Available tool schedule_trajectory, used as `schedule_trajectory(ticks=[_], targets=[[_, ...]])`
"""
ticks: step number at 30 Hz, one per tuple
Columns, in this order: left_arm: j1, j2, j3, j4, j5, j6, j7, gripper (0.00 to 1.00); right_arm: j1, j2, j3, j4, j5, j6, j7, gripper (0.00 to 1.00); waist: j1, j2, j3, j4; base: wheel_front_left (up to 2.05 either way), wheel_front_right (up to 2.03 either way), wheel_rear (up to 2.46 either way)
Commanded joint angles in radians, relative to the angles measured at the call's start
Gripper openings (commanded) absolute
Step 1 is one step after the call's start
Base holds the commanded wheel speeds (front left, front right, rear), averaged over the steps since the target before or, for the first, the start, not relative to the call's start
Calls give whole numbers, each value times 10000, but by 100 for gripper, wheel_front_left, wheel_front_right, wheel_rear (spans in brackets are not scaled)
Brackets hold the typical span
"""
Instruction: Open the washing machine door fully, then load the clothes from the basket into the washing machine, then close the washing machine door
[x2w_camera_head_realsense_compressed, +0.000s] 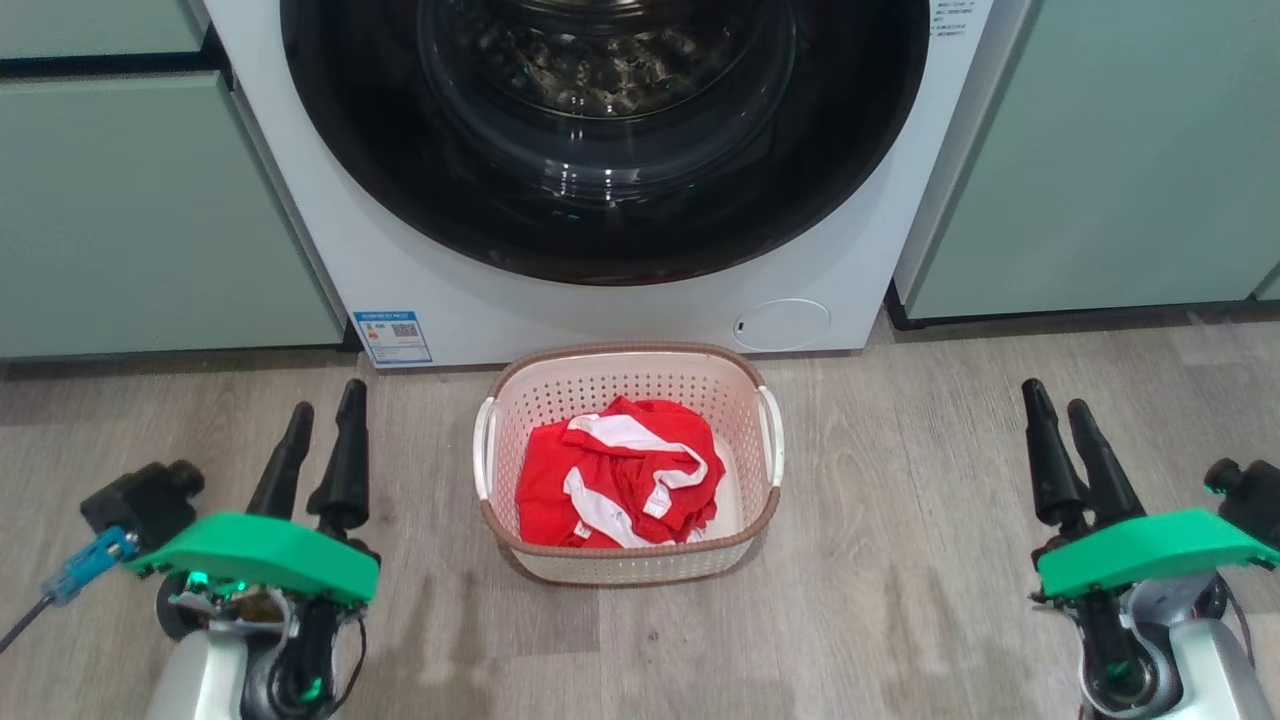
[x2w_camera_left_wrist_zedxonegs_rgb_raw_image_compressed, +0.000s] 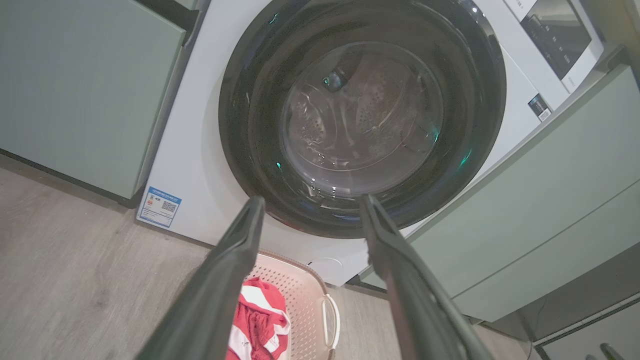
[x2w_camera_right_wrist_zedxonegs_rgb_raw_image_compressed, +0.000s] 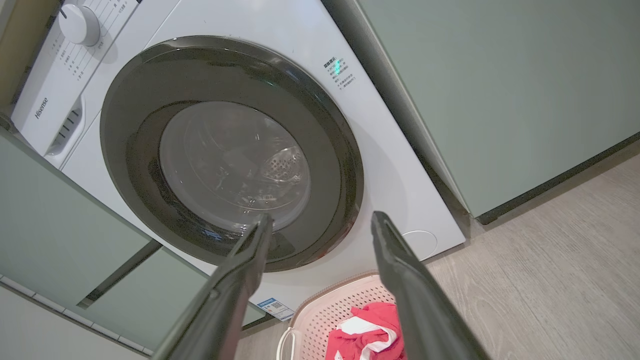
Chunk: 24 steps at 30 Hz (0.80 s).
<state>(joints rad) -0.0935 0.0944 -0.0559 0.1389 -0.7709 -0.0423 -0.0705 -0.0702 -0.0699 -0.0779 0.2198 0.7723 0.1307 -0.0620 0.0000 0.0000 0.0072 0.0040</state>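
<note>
The white washing machine (x2w_camera_head_realsense_compressed: 420, 290) stands straight ahead, its round black-rimmed door (x2w_camera_head_realsense_compressed: 600, 150) shut flat against the front. On the floor before it sits the cream basket (x2w_camera_head_realsense_compressed: 770, 500) holding red and white clothes (x2w_camera_head_realsense_compressed: 620, 470). My left gripper (x2w_camera_head_realsense_compressed: 325, 415) hangs open at the lower left, well left of the basket. To the basket's right my right gripper (x2w_camera_head_realsense_compressed: 1055, 405) is open too. Both are empty. The left wrist view shows the door (x2w_camera_left_wrist_zedxonegs_rgb_raw_image_compressed: 360, 115), the basket (x2w_camera_left_wrist_zedxonegs_rgb_raw_image_compressed: 310, 300) and the clothes (x2w_camera_left_wrist_zedxonegs_rgb_raw_image_compressed: 260, 315); the right wrist view shows the door (x2w_camera_right_wrist_zedxonegs_rgb_raw_image_compressed: 230, 150), the basket (x2w_camera_right_wrist_zedxonegs_rgb_raw_image_compressed: 325, 312) and the clothes (x2w_camera_right_wrist_zedxonegs_rgb_raw_image_compressed: 370, 332).
Pale green cabinets (x2w_camera_head_realsense_compressed: 140, 210) flank the machine on both sides (x2w_camera_head_realsense_compressed: 1110, 160). A blue label (x2w_camera_head_realsense_compressed: 392, 336) and a round white flap (x2w_camera_head_realsense_compressed: 783, 324) sit low on the machine's front. Wood-look floor (x2w_camera_head_realsense_compressed: 900, 520) lies around the basket.
</note>
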Motion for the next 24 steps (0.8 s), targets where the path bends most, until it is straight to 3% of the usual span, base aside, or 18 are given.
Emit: schedule_trajectory(ticks=[1, 24], targets=[[-288, 233, 106, -461, 362, 89, -145, 100, -249, -61, 117, -303, -381, 0, -132, 100, 0, 0, -15, 0, 0, 0, 0], [-257, 559, -350, -85, 2912, 626, -828, 100, -247, -67, 301, -281, -3577, 0, -465, 100, 0, 0, -116, 114, 0, 0, 0]])
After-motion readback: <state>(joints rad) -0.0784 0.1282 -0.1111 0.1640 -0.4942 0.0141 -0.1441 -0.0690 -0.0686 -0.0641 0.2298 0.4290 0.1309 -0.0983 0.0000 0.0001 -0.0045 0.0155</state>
